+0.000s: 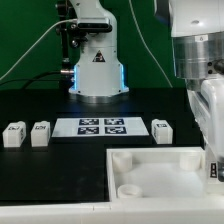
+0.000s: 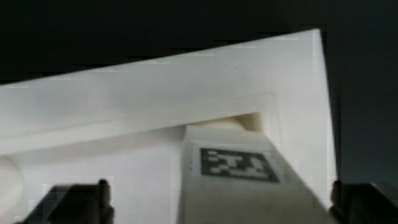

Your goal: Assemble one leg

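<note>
Your gripper hangs with its fingers spread apart, straddling the leg just below. You look to be in the screwing step: let go, turn back, grip again. The leg is a plain white post with a black-and-white tag, standing against the tray-like part.

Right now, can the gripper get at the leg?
Probably yes. In the wrist view the leg stands between the open fingers of the gripper, with nothing between them.
</note>
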You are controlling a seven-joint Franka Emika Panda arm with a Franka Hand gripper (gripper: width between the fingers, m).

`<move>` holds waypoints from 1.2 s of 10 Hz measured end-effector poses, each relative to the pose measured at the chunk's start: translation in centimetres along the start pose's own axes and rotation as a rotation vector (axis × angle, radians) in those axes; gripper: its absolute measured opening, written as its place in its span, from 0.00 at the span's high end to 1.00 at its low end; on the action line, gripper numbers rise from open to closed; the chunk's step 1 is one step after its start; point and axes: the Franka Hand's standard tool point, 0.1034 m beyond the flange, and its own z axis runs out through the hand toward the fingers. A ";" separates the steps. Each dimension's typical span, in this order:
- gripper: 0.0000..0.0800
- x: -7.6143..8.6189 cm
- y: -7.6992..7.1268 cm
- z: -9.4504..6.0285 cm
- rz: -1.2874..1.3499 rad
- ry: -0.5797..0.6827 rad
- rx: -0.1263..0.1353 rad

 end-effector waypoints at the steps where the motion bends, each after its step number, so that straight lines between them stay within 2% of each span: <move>1: 0.20 -0.3 0.1 0.1 -0.165 0.008 -0.002; 2: 0.19 -0.5 0.0 0.1 -0.416 0.018 0.003; 6: 0.19 -0.3 -0.1 0.1 -0.806 0.024 -0.002; 7: 0.19 0.0 -0.1 0.0 -0.955 0.029 -0.017; 8: 0.19 0.3 -0.5 -0.2 -1.137 0.042 -0.056; 9: 0.19 0.5 -1.1 -0.5 -1.335 0.056 -0.065; 10: 0.19 0.7 -1.2 -0.5 -1.423 0.054 -0.066; 11: 0.19 0.7 -1.1 -0.4 -1.395 0.054 -0.065; 12: 0.30 0.7 -1.1 -0.4 -1.363 0.055 -0.064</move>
